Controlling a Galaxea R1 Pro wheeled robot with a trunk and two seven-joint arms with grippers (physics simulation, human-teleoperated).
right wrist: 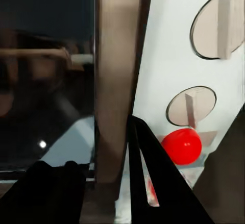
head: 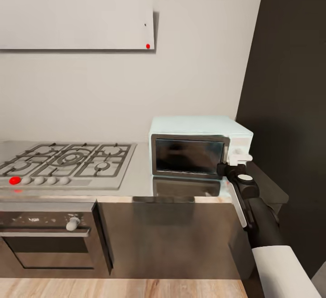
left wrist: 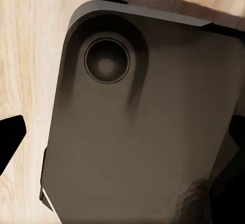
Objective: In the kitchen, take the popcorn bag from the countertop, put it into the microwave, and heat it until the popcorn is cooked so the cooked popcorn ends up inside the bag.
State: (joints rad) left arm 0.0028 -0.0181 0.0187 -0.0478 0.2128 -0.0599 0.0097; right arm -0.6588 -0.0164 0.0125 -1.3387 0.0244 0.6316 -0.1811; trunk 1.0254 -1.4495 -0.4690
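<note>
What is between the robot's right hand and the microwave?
Nothing visible. The right gripper is already up against the microwave, by the silver frame of its closed glass door, with the red button just beyond its fingertips.

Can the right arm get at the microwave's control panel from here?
Probably yes: the right gripper is already at the microwave, its fingers by the red light and knobs, nothing between.
</note>
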